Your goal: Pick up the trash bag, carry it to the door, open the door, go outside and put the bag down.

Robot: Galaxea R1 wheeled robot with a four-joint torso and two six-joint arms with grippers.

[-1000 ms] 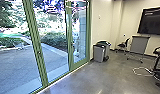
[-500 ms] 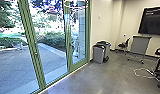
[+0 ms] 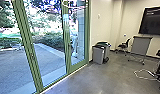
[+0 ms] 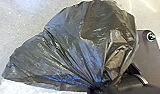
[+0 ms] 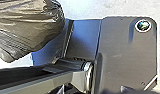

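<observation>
And there's the trash bag [image 4: 71, 47], bunched at its neck in the left gripper [image 4: 96, 88], likely to keep the load together! The right gripper [image 5: 92, 90]: wide or narrow, can't tell; perhaps spared for the door. Green-framed glass doors [image 3: 31, 55] line the frame's left; grey bins [image 3: 97, 55] sit mid-frame by the wall [image 3: 102, 27], presumably clear of the exit.

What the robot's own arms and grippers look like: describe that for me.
In the right wrist view, the robot's jointed bar is grey and black with long straight edges and a bright ring at its joint. The wide plate beside it is dark grey, with a rounded corner carrying a shiny round fitting. The grippers' shape and colour I cannot tell.
</observation>
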